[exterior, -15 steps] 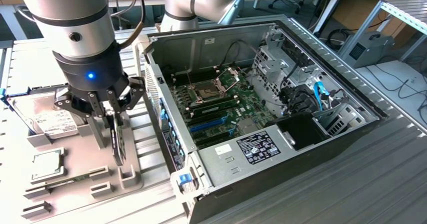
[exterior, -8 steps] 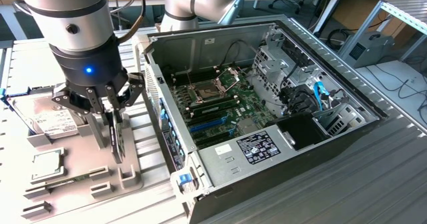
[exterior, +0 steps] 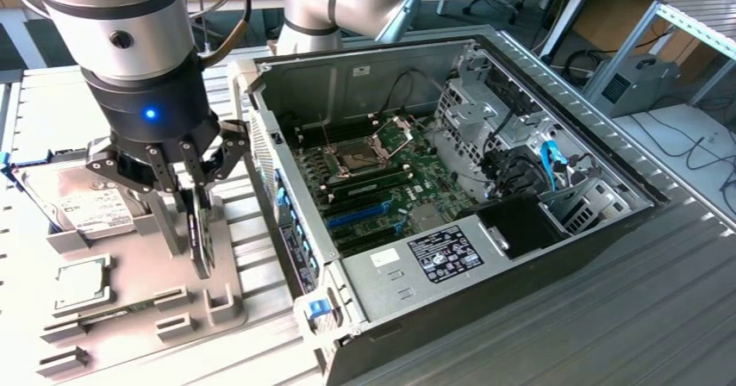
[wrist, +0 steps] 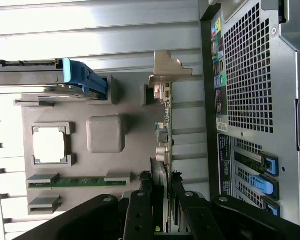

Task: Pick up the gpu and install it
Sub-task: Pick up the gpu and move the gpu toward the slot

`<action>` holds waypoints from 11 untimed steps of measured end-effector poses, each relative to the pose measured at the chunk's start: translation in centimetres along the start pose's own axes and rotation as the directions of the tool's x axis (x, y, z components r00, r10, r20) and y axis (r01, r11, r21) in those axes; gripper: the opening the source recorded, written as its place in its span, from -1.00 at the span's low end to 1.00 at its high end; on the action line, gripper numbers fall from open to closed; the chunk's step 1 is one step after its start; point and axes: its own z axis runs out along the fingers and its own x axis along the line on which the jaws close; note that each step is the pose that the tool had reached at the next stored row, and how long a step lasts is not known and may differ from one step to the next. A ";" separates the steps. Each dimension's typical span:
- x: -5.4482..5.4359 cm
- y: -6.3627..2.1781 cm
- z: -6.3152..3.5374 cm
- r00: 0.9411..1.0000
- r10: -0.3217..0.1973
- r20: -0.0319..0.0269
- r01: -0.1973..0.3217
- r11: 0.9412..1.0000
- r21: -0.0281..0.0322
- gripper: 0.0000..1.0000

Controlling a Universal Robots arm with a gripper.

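The gpu [exterior: 202,241] is a slim dark card standing on edge over the grey fixture plate [exterior: 133,261] at the exterior view's left. My gripper [exterior: 193,227] reaches down from above with its fingers shut on the card's two faces. In the wrist view the gpu [wrist: 166,127] appears edge-on, its silver end bracket [wrist: 168,67] at the far end, and my gripper [wrist: 165,190] clamps the near end between its black fingers [wrist: 139,205]. Whether the card's lower edge still rests in its holder is unclear. The open computer case [exterior: 288,84] lies beside it, with blue expansion slots [exterior: 358,217] on the motherboard.
On the fixture plate sit a hard drive [exterior: 75,207] with a blue caddy [wrist: 84,80], a square processor chip [exterior: 81,280] and a green memory stick [wrist: 77,181]. The case's perforated rear wall [wrist: 250,75] stands close beside the card. A second arm's base [exterior: 333,7] rises behind the case.
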 end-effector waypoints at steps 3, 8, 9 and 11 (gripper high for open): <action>0.0 0.00 -0.07 1.000 0.000 0.000 0.000 1.000 0.000 -0.48; 0.0 0.00 -0.18 1.000 0.000 0.000 0.000 1.000 0.000 -0.48; 0.0 0.00 -0.33 1.000 0.000 0.000 0.000 1.000 0.000 -0.48; 0.0 0.00 -0.51 1.000 0.000 0.000 0.000 1.000 0.000 -0.48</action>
